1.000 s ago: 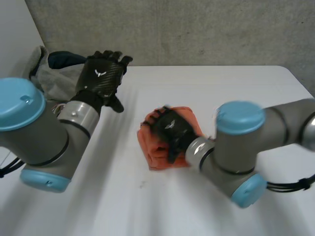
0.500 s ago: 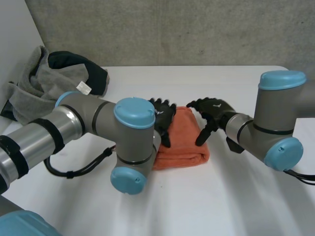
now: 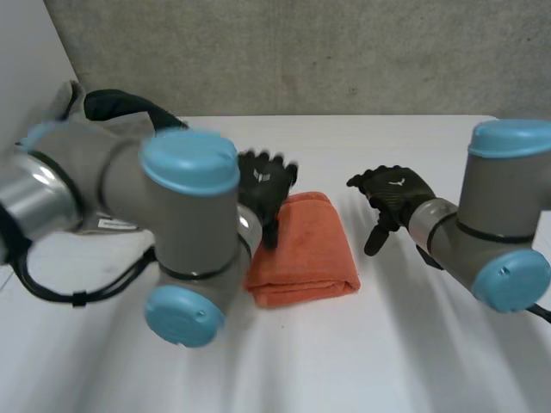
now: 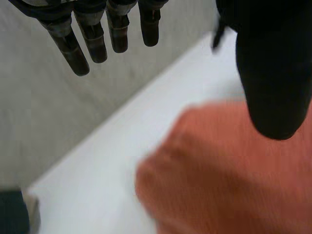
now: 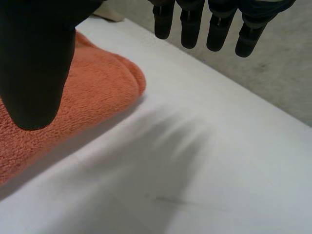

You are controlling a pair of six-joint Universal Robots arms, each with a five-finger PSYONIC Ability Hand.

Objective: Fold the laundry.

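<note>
Bright, even, soft light from above. White bench (image 3: 413, 344) reads brightest. Concrete wall (image 3: 344, 52) behind is dimmer, flat grey. Light on orange towel (image 3: 306, 249) is even, w/ thin soft shadow on bench along its near edge & under its rounded fold in right wrist view.

Left arm (image 3: 164, 215) partly hides grey garment (image 3: 71, 101)

Plain orange towel (image 3: 306, 248), white table (image 3: 387, 344) (grey-and-dark garment (image 3: 119, 104))
</note>
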